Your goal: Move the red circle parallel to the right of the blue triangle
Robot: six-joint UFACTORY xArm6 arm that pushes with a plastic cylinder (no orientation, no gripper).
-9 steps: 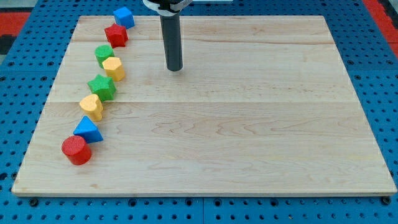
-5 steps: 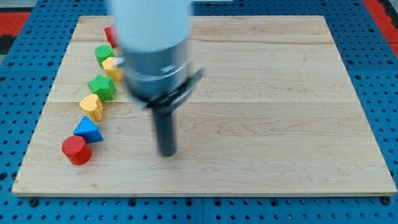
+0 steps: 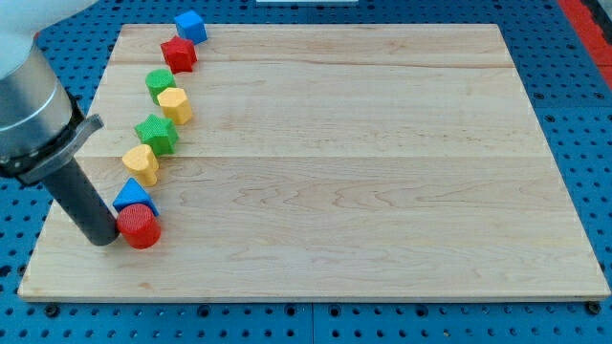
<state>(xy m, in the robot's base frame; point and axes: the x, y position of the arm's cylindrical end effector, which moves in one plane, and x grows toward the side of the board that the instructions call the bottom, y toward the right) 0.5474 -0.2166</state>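
Note:
The red circle (image 3: 140, 227) lies near the board's lower left, touching the blue triangle (image 3: 132, 196) just above it and slightly to the view's left. My tip (image 3: 98, 236) stands directly at the red circle's left side, touching or almost touching it. The rod leans up to the view's upper left, and the arm's grey body covers the board's left edge there.
A curved line of blocks runs up the left side: yellow heart (image 3: 141, 163), green star (image 3: 156, 133), yellow hexagon (image 3: 175, 104), green block (image 3: 159, 83), red block (image 3: 179, 53), blue cube (image 3: 190, 25). The wooden board (image 3: 382, 172) sits on a blue pegboard.
My tip swept from the board's upper middle down and to the left, to the red circle's left side. The red circle has shifted right, now below the blue triangle's right half.

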